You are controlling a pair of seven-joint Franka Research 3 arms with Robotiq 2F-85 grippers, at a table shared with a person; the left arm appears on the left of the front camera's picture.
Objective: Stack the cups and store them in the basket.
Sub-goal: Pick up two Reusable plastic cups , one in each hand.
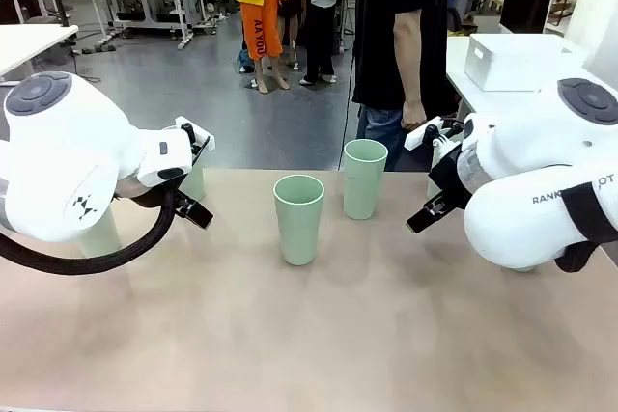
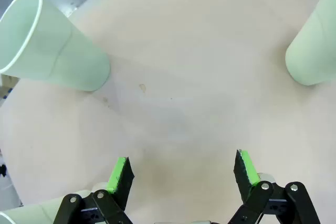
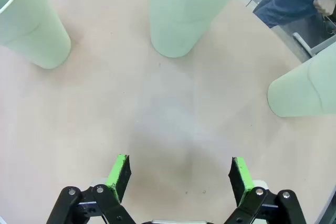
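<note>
Left gripper [image 2: 182,171] is wide open and empty, over bare tabletop [image 2: 178,93]. Right gripper [image 3: 179,174] is the same: jaws fully apart, nothing held, bare tabletop beneath.

Left wrist view: corner cup [image 2: 26,214] sits at bottom left, just beside a finger. Further out are the upper-left cup [image 2: 52,45] and the right-edge cup [image 2: 315,45].

Right wrist view: three cups [image 3: 191,9] stand ahead of the gripper, well apart from each other.

Front view: near cup [image 1: 298,219] and far cup [image 1: 365,178] are upright mid-tabletop between the arms, close but not touching. Every cup in view stands alone. Person [image 1: 401,26] is at the far edge with a hand [image 1: 415,115] hanging. Basket [image 1: 512,60] is on a white side table at far right, well apart from the cups.
</note>
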